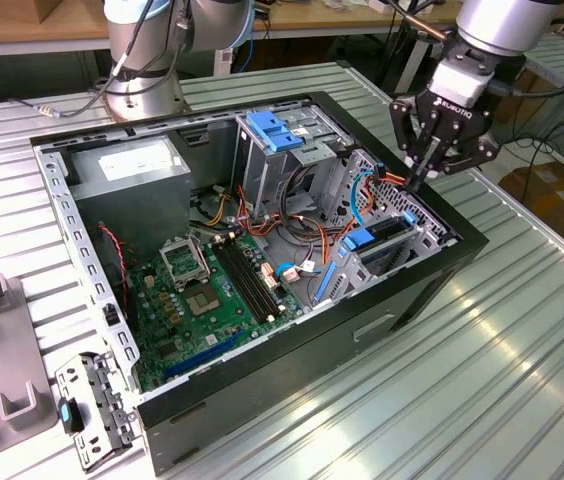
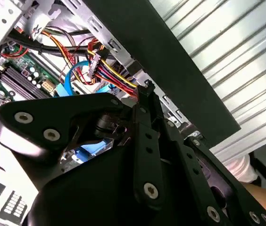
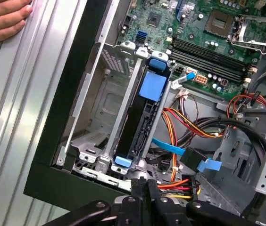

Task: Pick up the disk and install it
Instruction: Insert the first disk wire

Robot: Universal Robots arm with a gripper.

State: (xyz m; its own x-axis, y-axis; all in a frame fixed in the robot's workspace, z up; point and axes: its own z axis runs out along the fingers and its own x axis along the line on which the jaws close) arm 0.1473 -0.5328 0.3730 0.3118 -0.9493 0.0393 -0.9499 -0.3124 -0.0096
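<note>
The disk (image 3: 140,123) stands on edge in a slot of the metal drive bay (image 3: 100,101) inside the open computer case; its dark side, a blue tab and its blue end rails show in the first wrist view. In the exterior view the disk (image 1: 384,230) sits in the bay by the case's wall at the exterior view's right. My gripper (image 1: 417,180) hangs just above that wall, past the disk's end and over a bundle of coloured wires (image 3: 180,186). Its fingers (image 3: 143,189) are nearly closed with a thin dark piece between them; the gripper (image 2: 145,92) also shows in the second wrist view.
The motherboard (image 1: 202,295) lies on the case floor. A grey power-supply box (image 1: 127,165) and a tall cage with a blue latch (image 1: 277,130) stand at the back. A person's hand (image 3: 3,19) rests on the ribbed table (image 1: 502,330) beside the case. A loose bracket (image 1: 87,410) lies at the exterior view's left.
</note>
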